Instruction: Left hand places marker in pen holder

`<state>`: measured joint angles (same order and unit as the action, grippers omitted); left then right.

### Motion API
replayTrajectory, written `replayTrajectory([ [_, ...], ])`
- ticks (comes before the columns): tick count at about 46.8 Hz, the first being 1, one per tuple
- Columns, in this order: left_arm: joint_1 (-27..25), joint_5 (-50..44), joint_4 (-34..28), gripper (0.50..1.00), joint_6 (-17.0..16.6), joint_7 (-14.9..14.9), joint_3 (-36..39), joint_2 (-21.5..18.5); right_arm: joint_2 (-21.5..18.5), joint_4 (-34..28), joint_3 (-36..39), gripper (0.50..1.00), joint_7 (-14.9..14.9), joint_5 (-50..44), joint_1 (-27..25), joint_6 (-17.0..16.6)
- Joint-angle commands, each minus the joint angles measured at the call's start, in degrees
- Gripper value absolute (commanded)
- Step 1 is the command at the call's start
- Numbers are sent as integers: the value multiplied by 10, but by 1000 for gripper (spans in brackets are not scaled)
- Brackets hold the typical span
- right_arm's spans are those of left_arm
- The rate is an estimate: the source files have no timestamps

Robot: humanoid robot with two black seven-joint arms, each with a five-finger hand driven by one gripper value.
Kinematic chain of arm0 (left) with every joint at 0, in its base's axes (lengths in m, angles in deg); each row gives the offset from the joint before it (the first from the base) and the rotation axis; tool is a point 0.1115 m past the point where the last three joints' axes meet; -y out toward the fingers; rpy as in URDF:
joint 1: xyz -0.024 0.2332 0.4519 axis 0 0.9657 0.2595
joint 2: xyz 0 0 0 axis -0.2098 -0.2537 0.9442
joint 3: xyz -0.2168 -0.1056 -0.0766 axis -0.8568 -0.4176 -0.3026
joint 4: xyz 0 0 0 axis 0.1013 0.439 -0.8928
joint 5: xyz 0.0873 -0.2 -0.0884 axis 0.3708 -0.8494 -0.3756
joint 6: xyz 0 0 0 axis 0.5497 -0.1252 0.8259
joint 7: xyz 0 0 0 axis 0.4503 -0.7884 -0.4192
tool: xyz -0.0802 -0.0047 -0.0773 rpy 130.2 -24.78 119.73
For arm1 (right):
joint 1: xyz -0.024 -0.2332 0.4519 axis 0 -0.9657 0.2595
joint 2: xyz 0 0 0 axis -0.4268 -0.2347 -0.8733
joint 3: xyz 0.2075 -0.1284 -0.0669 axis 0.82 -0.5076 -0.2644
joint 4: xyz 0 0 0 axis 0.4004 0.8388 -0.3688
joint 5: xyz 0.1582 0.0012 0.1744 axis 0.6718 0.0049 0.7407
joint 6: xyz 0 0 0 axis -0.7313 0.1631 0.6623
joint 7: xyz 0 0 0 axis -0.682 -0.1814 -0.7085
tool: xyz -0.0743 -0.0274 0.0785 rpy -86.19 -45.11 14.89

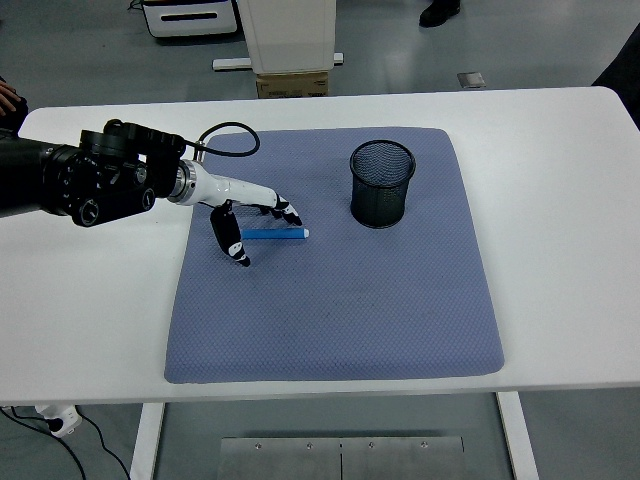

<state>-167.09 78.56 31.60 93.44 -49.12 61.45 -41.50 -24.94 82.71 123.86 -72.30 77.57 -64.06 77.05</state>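
A blue marker (pixel 276 233) with a white tip lies flat on the blue-grey mat (pixel 340 300), left of centre. My left hand (pixel 256 226) hovers right over its left end, white fingers with black tips spread: the thumb (pixel 233 243) hangs on the near side, the other fingers (pixel 287 211) reach over the far side. Nothing is grasped. The black mesh pen holder (pixel 382 183) stands upright at the mat's back right, apart from the marker. The right arm is out of view.
The mat covers the middle of the white table (pixel 560 200). Beyond the table stand a white machine base and a cardboard box (pixel 292 82). A person's hand (pixel 10 97) shows at the left edge and a shoe at the top.
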Motion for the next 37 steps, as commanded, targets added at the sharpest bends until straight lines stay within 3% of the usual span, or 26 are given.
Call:
replayTrajectory([
  [1,0,0,0,862,1,0,0,3,0,0,0,1000,0,0,0,0],
  [31,3,1,1,731,1,0,0,7,0,0,0,1000,0,0,-1,0],
  [37,5,2,1,727,0,0,1,7,0,0,0,1000,0,0,-1,0],
])
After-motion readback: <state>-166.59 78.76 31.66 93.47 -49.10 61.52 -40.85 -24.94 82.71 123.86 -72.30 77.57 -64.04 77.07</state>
